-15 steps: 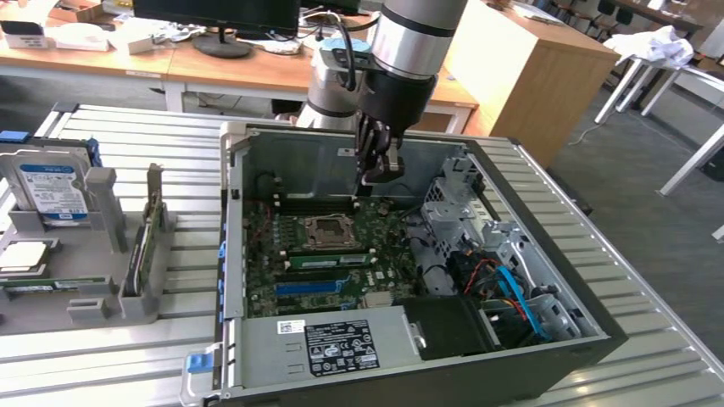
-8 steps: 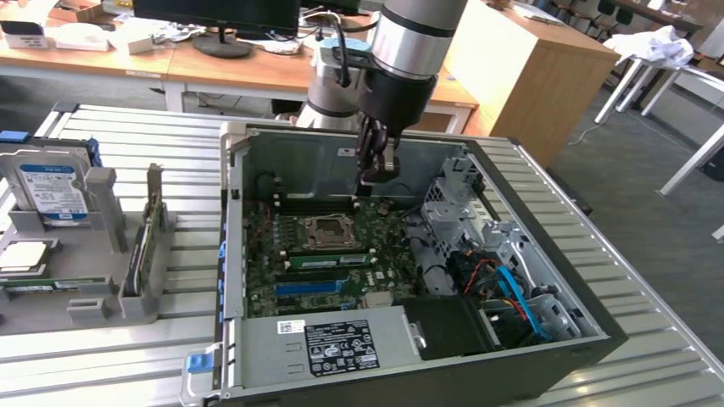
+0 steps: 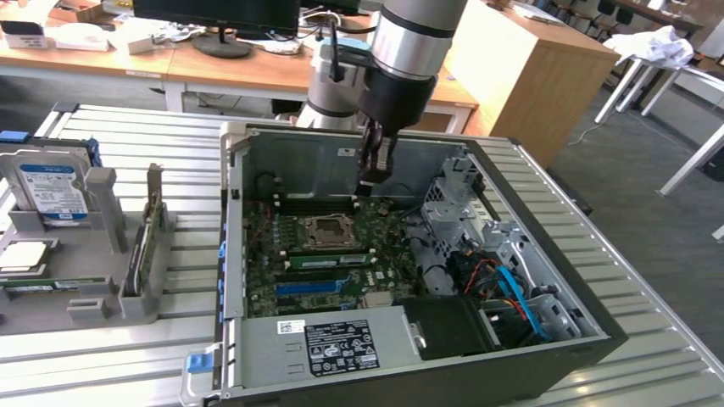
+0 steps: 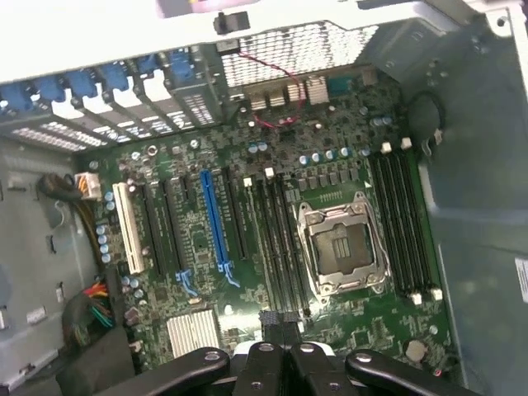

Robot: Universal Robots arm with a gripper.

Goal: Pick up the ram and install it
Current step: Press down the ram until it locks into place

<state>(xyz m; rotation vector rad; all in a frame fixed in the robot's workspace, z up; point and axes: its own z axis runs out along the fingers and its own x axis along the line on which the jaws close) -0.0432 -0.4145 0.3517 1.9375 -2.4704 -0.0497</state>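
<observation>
Ribbed metal bench [image 3: 114,356] carries an open PC case [image 3: 543,339]; gripper [image 3: 375,174] pressed together above the motherboard [image 4: 247,272], empty. Thin ram [image 3: 328,257] likely light, stiff, fragile; edges suit gripping.

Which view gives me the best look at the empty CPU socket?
The wrist view: the CPU socket sits open and unobstructed, its metal frame and dark centre clear, with slots on both sides. The exterior view shows the socket smaller and at a slant, inside the case.
</observation>
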